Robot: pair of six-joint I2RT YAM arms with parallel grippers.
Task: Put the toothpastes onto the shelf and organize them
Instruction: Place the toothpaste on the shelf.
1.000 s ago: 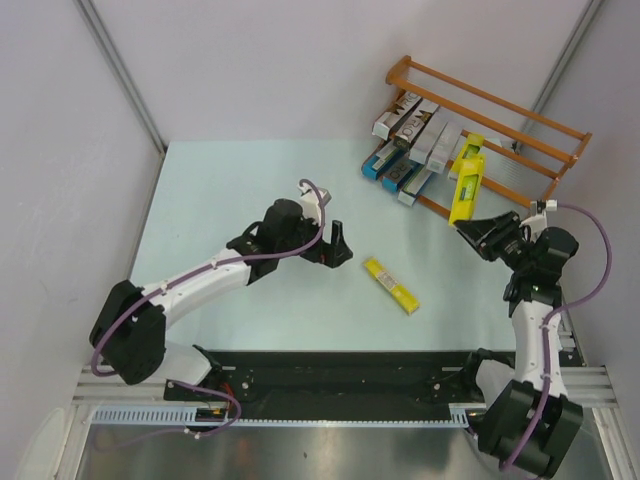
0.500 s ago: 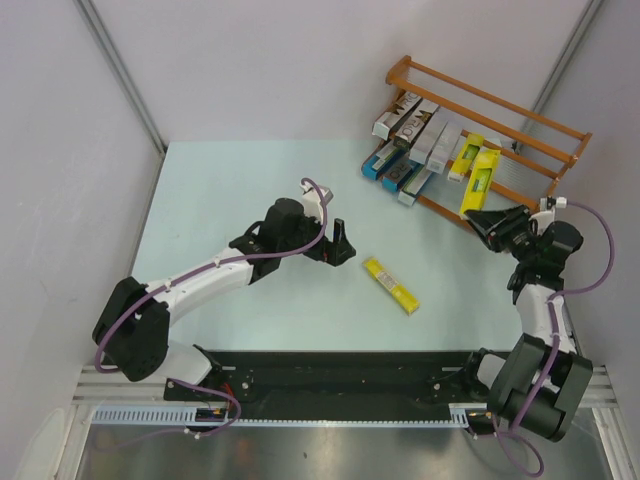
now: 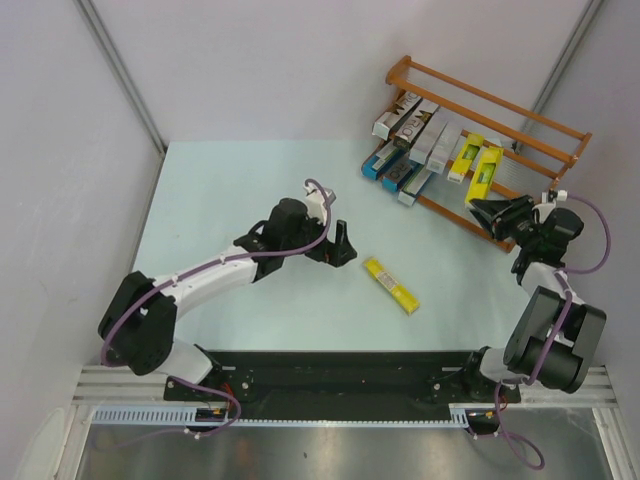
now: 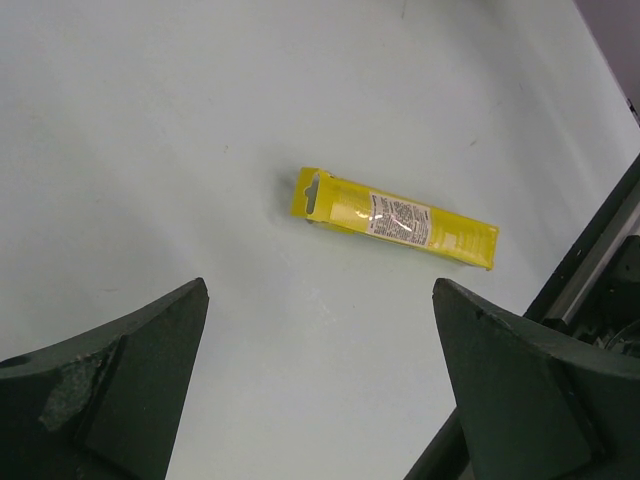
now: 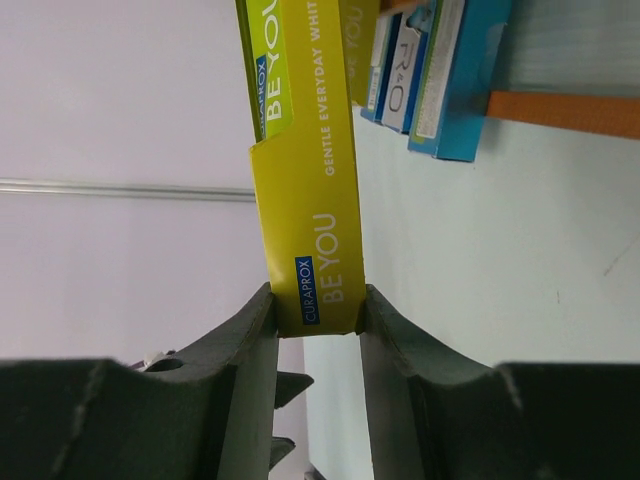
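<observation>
At the far right corner of the tabletop [image 3: 230, 200], the wooden shelf [image 3: 520, 130] is set at an angle. Silver-grey cartons [image 3: 420, 125] and blue cartons [image 3: 385, 162] are laid side by side on its left part.

The right gripper [image 3: 492, 212] is clamped on the near end of a yellow Curaprox carton [image 3: 484, 172]. In the right wrist view that end is seen pinched between both fingers [image 5: 245, 350]. The held carton is extended over the shelf rails, just to the right of a second yellow carton [image 3: 465, 156]. Whether it rests fully on the rails cannot be told.

The left gripper [image 3: 340, 245] is positioned over the middle of the tabletop with its jaws spread wide apart. A third yellow carton [image 3: 391, 285] lies flat on the tabletop, near this gripper but apart from it, and well apart from the shelf. In the left wrist view it is framed between the spread fingers, label side up.
</observation>
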